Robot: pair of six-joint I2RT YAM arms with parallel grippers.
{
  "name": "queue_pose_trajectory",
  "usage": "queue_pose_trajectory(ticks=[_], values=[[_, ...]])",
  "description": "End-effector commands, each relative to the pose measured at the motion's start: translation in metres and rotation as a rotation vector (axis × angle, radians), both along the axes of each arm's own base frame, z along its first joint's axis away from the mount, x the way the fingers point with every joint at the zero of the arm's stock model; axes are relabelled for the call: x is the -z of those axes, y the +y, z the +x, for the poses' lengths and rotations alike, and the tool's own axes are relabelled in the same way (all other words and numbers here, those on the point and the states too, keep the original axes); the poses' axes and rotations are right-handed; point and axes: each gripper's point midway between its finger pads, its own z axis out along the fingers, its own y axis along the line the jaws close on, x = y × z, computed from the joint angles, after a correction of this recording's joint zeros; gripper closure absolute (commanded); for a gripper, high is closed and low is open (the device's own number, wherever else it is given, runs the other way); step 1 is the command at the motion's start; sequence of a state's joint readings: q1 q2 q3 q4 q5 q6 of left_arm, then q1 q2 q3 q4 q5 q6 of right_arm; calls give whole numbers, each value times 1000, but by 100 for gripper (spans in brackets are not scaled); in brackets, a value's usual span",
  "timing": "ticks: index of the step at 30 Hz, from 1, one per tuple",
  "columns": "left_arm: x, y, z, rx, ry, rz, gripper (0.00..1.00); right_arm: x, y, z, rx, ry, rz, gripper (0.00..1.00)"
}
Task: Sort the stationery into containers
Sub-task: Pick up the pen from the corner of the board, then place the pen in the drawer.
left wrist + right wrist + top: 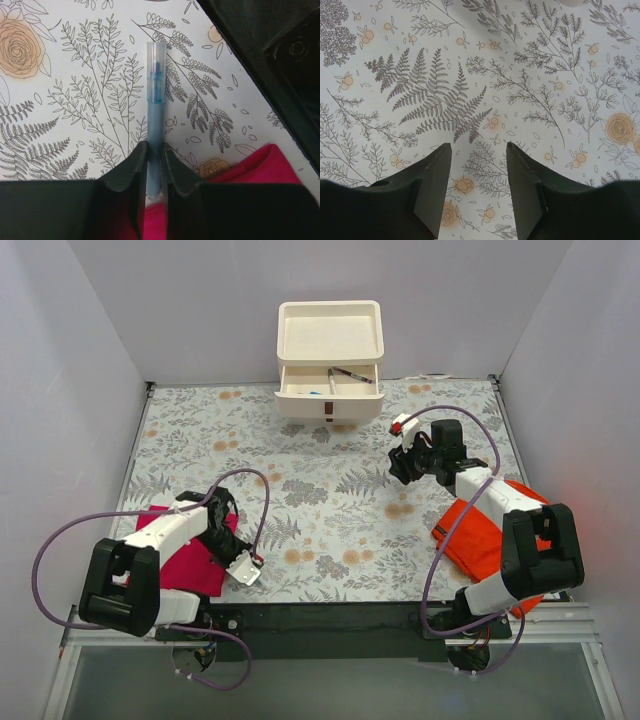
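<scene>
Left wrist: left gripper (154,150) is clamped on a blue pen (154,95), with a matte black finger touching the barrel on each side. The pen is a slim cylinder of translucent blue plastic with a clearer, flat-cut far end. It points straight away from the claw over the table cover (70,100), a smooth white sheet with a grey fern and orange flower print. Can't tell whether the pen is lifted or resting. The soft edge of the magenta cloth (250,165) sits just beside the grip, lower right.

Right wrist: right gripper (479,147) has its jaws apart with nothing between them, only bare printed sheet below.

Top view: cream plastic drawer unit (330,405) stands at the far edge, centred against the back wall. It is square with rounded corners. Its tray (330,306) on top is shallow. The open drawer (300,390) is pulled toward the arms, with a dark pen (352,374) lying inside. The crumpled orange cloth (470,535) lies under the right arm. Mid-table between the arms and the drawer is open. Grey walls (60,390) close in on the left, right and back.
</scene>
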State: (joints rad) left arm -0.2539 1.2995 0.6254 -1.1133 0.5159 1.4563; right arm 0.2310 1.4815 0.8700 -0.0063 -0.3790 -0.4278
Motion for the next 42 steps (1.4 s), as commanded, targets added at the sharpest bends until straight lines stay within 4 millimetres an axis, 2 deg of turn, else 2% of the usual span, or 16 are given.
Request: queue_pose_trajectory(ticks=[1, 3, 4, 7, 11, 13, 15, 21, 23, 24, 26, 30, 35, 36, 38, 42], values=[[-13, -16, 31, -14, -45, -44, 100, -18, 0, 14, 2, -40, -10, 43], [-29, -23, 45, -73, -38, -61, 100, -23, -1, 17, 11, -41, -15, 43], [-50, -31, 69, -96, -88, -88, 100, -24, -2, 16, 13, -36, -22, 44], [-87, -43, 104, -138, -149, -167, 100, -25, -5, 12, 2, -42, -44, 44], [-162, -68, 160, -137, -330, -310, 100, -16, -8, -3, -36, -44, -68, 44], [-182, -78, 182, -145, -399, -367, 100, -14, -9, -7, -38, -43, -74, 45], [-213, -92, 221, -183, -516, -441, 100, -13, -11, -11, -38, -47, -77, 44], [-274, -128, 323, -313, -712, -573, 100, -18, -11, -7, -38, -63, -81, 44], [-291, -142, 343, -328, -772, -613, 100, -18, -11, -4, -38, -61, -87, 44], [-285, -149, 353, -353, -750, -629, 100, -21, -10, -1, -40, -70, -85, 45], [-307, -164, 365, -347, -817, -676, 100, -23, -10, 4, -37, -73, -83, 45], [-314, -187, 380, -352, -839, -702, 100, -26, -8, 8, -37, -80, -80, 44], [-298, -206, 394, -395, -848, -674, 100, -25, -9, 7, -30, -80, -73, 44], [-296, -206, 397, -410, -858, -666, 93, -25, -9, 6, -28, -81, -71, 45], [-292, -211, 401, -452, -885, -679, 68, -25, -9, 5, -26, -84, -68, 45], [-309, -205, 407, -538, -985, -766, 48, -49, 3, 4, -70, -126, -6, 45]])
